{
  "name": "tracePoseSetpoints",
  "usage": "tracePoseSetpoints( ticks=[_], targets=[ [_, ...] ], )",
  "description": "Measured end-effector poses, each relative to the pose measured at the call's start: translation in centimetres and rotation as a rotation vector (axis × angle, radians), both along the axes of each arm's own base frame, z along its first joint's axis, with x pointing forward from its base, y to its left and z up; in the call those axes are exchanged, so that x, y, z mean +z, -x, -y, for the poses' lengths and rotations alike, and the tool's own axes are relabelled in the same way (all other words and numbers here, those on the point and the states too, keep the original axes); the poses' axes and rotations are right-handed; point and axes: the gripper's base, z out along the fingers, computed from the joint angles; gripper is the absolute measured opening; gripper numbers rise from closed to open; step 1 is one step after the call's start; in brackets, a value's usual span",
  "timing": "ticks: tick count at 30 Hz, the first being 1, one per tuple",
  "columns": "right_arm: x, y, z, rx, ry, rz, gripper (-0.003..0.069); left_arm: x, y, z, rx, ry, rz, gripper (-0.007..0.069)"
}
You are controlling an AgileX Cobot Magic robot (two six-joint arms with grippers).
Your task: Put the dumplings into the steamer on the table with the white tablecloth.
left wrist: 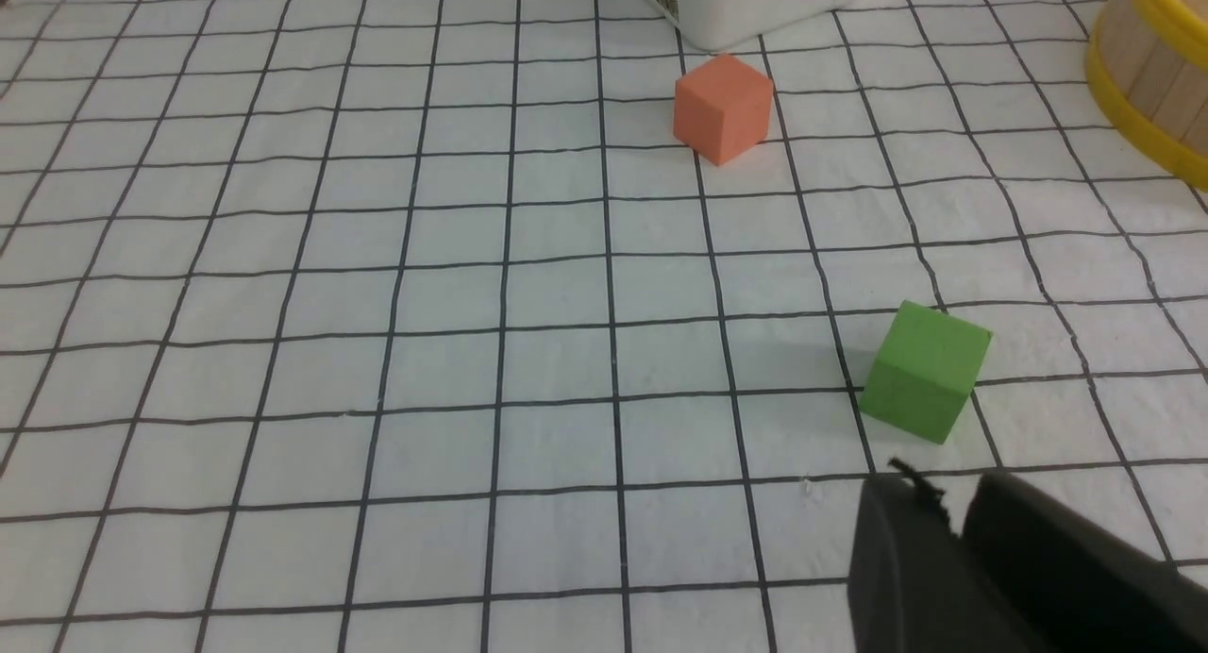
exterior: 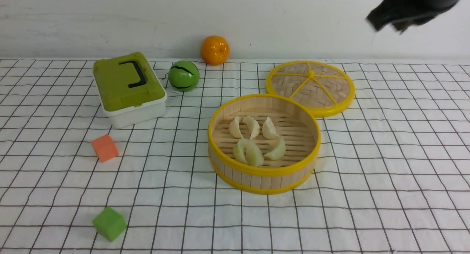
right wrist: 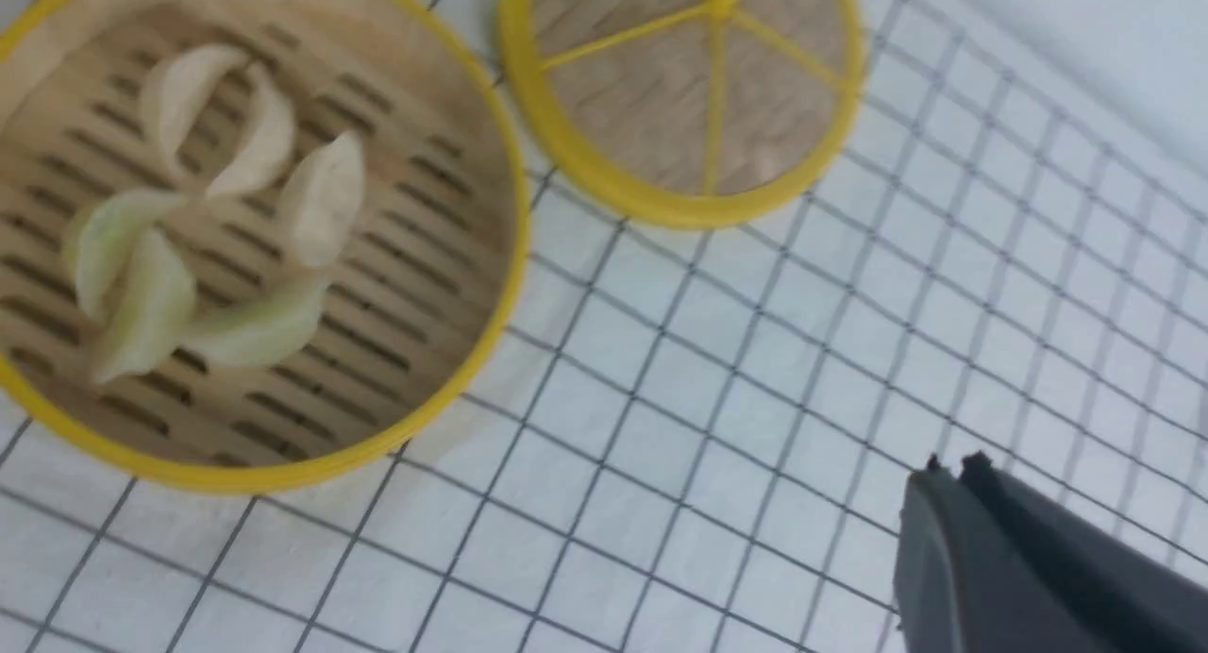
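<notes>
The right gripper [right wrist: 951, 466] hangs in the air at the upper right of the front view, its jaws pressed together with nothing between them; in its wrist view the two tips meet above bare white tablecloth [right wrist: 717, 445]. The left gripper [left wrist: 930, 493] shows only in its own wrist view, at the lower right of the frame, just below a green cube [left wrist: 925, 370]; its dark tips look close together with nothing held, but whether they are fully closed I cannot tell.

At the centre of the front view the steamer [exterior: 264, 173] stands on the table [exterior: 385, 173] and holds all six dumplings [exterior: 257, 140]: three cream-white toward its far side, three pale green toward the near rim, lying close together and partly overlapping. The lid [exterior: 310, 87] lies flat just behind and right of it, their rims touching or nearly so.

At the left a closed green-topped box [exterior: 128, 87] sits; what is inside is hidden. Near it lie one green ball [exterior: 183, 76], one orange fruit [exterior: 215, 49] and one orange cube [exterior: 105, 147]. The right wrist view is blurred.
</notes>
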Motion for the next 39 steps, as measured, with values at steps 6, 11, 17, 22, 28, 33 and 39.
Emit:
tracePoseSetpoints(
  ticks=[6,11,17,22,28,33,39],
  targets=[
    [3.0,10.2,4.4,-0.049,-0.094,0.130,-0.0018,0.0,0.0,0.0,0.000,0.000,0.001,0.0036],
    [-0.4,15.7,6.6,-0.068,-0.181,0.211,-0.0016,0.0,0.0,0.0,0.000,0.000,0.001,0.0037],
    [-11.3,19.3,7.0,0.020,-0.382,0.437,-0.0012,0.0,0.0,0.0,0.000,0.000,0.001,0.0039],
    [-18.1,20.5,6.5,0.123,-0.491,0.567,-0.0008,0.0,0.0,0.0,0.000,0.000,0.001,0.0039],
    [-23.1,21.0,6.2,0.078,-0.674,0.493,-0.0004,0.0,0.0,0.0,0.000,0.000,0.001,0.0048],
    [-24.9,21.2,6.4,-0.054,-0.824,0.370,0.0000,0.0,0.0,0.0,0.000,0.000,0.001,0.0055],
    [-26.5,21.6,6.9,-0.187,-0.864,0.243,0.0005,0.0,0.0,0.0,0.000,0.000,0.001,0.0061]
  ],
)
